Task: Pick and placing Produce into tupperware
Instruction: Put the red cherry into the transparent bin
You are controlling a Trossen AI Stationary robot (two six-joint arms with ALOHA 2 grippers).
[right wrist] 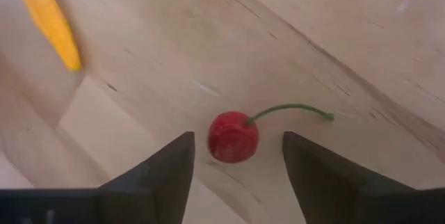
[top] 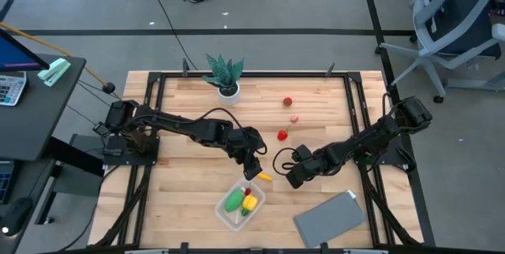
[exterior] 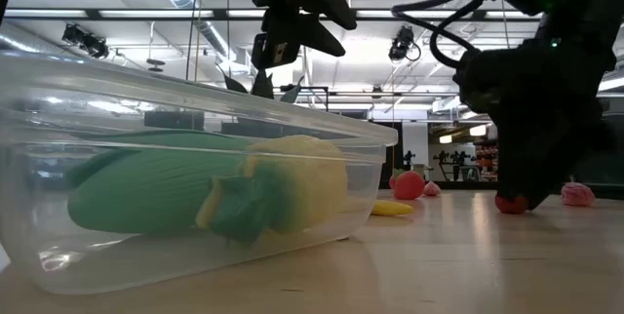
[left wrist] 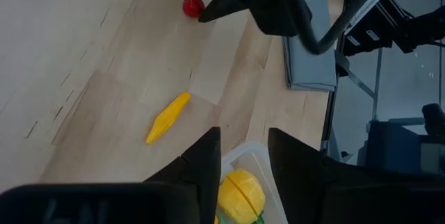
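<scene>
1. Clear plastic forms the tupperware (top: 239, 204), a shallow rounded-corner box seen in the lower middle of the high view; a green vegetable (top: 233, 200), a yellow piece (top: 250, 202) and a small red bit are held inside it.
2. In the low view the box (exterior: 185, 173) fills the left half of the frame, with the green vegetable (exterior: 146, 192) lying lengthwise along it and the ridged yellow piece (exterior: 292, 182) at its right end.
3. A slim yellow pepper (top: 265, 177) is seen on the wooden table (top: 189, 199) just beyond the box's upper right corner; in the left wrist view its long axis (left wrist: 168, 117) runs diagonally from lower left to upper right.
4. A round, glossy red cherry (right wrist: 233, 137) is framed between the spread fingers of the right gripper (right wrist: 236, 156), untouched by either, its thin green stem pointing to the right of the frame.
5. The left gripper (left wrist: 243, 156) is held above the box's edge, its fingers parted with nothing between them.
6. Further red and pink pieces (top: 288, 102) are scattered in the upper middle of the table, near a potted plant (top: 225, 74); a flat grey sheet (top: 330, 218) lies at lower right.
</scene>
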